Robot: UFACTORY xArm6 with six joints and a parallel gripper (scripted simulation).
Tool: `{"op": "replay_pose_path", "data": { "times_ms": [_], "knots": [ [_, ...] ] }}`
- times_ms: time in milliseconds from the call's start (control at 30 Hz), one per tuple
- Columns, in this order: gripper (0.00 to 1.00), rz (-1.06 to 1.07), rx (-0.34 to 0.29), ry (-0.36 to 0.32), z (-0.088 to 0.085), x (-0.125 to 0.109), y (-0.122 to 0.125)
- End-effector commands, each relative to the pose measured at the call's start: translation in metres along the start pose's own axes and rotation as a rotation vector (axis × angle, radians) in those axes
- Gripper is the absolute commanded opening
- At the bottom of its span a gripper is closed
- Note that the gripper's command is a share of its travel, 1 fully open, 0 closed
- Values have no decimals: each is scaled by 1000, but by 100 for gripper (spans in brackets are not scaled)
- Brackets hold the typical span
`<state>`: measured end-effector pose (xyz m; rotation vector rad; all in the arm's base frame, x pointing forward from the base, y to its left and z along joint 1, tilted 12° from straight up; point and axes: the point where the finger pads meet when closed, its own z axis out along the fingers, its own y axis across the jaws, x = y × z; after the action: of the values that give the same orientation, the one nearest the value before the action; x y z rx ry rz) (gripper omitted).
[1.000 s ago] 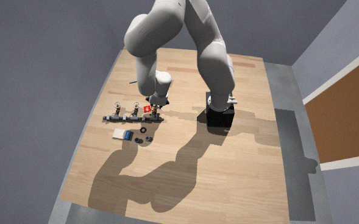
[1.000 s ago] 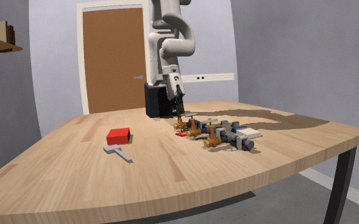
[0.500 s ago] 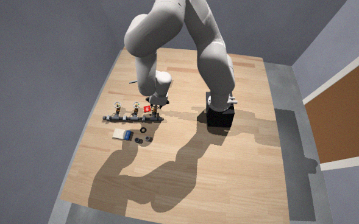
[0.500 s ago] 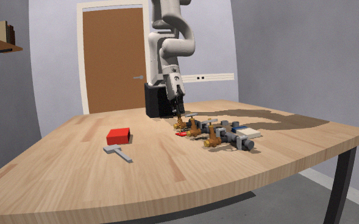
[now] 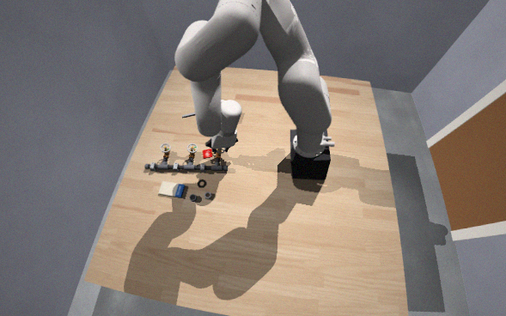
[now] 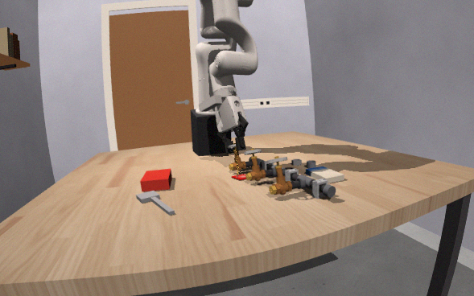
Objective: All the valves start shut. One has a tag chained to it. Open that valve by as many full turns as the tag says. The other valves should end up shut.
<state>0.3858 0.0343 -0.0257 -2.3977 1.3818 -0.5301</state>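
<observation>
Three brass valves stand in a row on a grey pipe [image 5: 181, 167] [image 6: 315, 186]. The left valve [image 5: 165, 151] [image 6: 281, 185] and the middle valve [image 5: 192, 151] [image 6: 257, 171] stand free, with their handwheels on top. A red tag [image 5: 207, 153] [image 6: 237, 177] hangs by the right valve [image 5: 217, 161] [image 6: 237, 162], the one nearest the robot base. My gripper [image 5: 219, 149] [image 6: 239, 143] comes down at a slant on this valve and is shut on its handwheel, which the fingers hide.
A white and blue box [image 5: 173, 189] [image 6: 326, 174], a black ring [image 5: 201, 186] and two grey fittings [image 5: 194, 197] [image 5: 208, 196] lie in front of the pipe. A red box [image 6: 156, 179] and a grey hammer [image 6: 154, 199] lie farther off. The black robot base [image 5: 311, 167] stands to the right.
</observation>
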Motion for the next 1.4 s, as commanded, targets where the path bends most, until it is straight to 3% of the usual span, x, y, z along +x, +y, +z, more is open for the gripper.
{"op": "replay_pose_path", "data": {
  "times_ms": [0,1367],
  "knots": [
    [0,-201,-1,20,0,0,-1],
    [0,-2199,-5,-47,0,0,-1]
  ]
}}
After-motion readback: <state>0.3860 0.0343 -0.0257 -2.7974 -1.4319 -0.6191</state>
